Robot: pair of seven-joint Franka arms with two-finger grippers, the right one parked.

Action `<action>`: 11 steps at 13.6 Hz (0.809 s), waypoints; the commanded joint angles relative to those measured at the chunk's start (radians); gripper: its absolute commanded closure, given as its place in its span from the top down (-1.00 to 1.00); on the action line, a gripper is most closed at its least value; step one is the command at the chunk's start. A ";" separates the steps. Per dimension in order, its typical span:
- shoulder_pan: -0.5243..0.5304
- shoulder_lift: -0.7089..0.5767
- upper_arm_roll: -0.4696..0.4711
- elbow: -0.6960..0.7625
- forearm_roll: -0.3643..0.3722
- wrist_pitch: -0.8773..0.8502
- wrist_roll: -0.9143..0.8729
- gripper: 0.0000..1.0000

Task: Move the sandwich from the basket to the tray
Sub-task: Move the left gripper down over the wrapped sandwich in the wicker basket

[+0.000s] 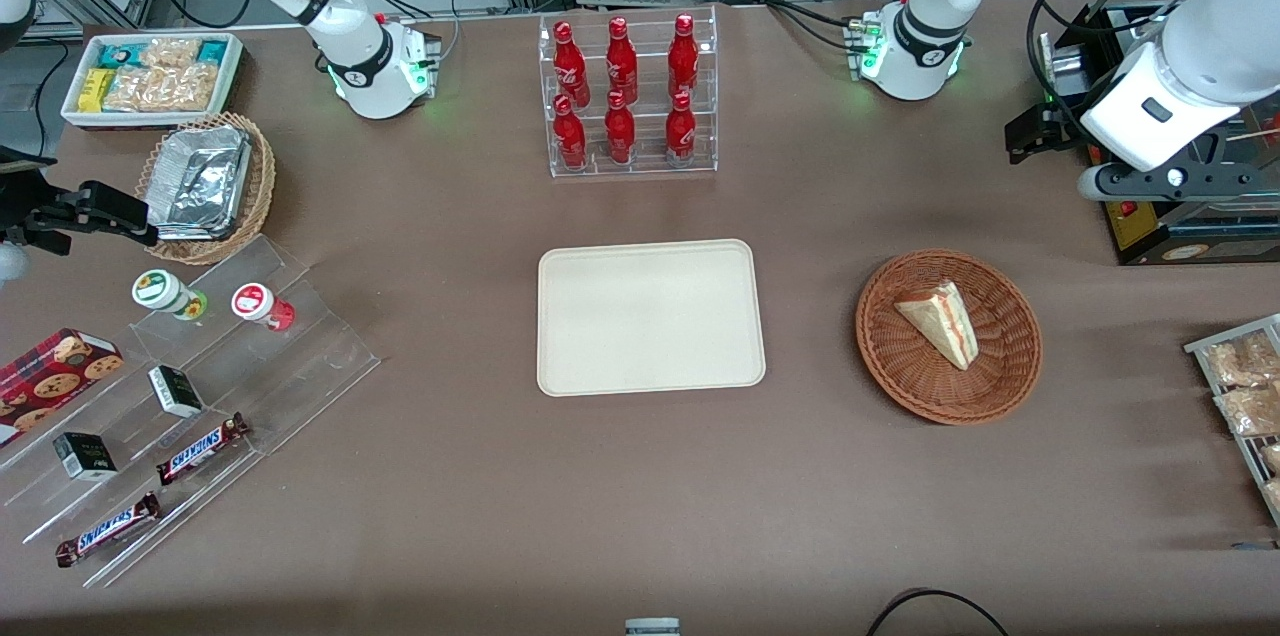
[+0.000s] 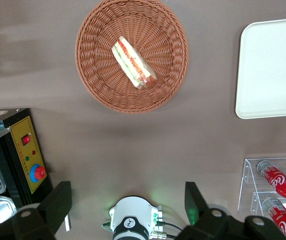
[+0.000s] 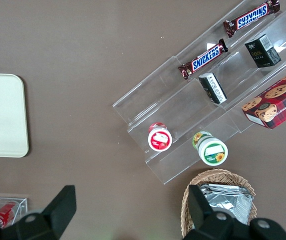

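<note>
The left arm's tool (image 2: 128, 207) hangs high above the brown table (image 1: 640, 496), its two dark fingers (image 2: 58, 205) spread wide apart with nothing between them. In the front view the tool (image 1: 1040, 131) sits off toward the working arm's end of the table, well apart from everything it must handle.

The small triangular wedge of pale bread with red and green filling, the sandwich (image 1: 940, 321), lies inside the round reddish-brown woven wicker basket (image 1: 1010, 386), below the tool and nearer to the front camera. From the wrist camera the sandwich (image 2: 134, 62) shows its striped cut edge facing upward and lies diagonally across the basket (image 2: 98, 85) floor, clear of the wall. The flat cream-beige rectangular tray (image 1: 650, 316) with its low rim lies farther along toward the parked arm's end, with a stretch of bare table between it and the basket; nothing is on it.

The step in hand looks like the approach to the pick, so the task has barely begun. To do it well, the tool should come over the wedge's middle, turn so that its fingers straddle the two flat bread faces, descend without catching the wicker rim, and close gently, since soft bread probably crushes and slips.
</note>
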 commanded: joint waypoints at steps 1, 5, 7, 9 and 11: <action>-0.011 0.014 0.013 0.022 -0.011 -0.019 -0.007 1.00; -0.013 0.024 0.013 -0.077 0.001 0.099 -0.005 1.00; -0.013 0.024 0.013 -0.145 0.004 0.177 -0.007 1.00; -0.010 0.020 0.014 -0.223 0.004 0.272 -0.013 1.00; -0.010 0.020 0.016 -0.294 0.004 0.370 -0.016 1.00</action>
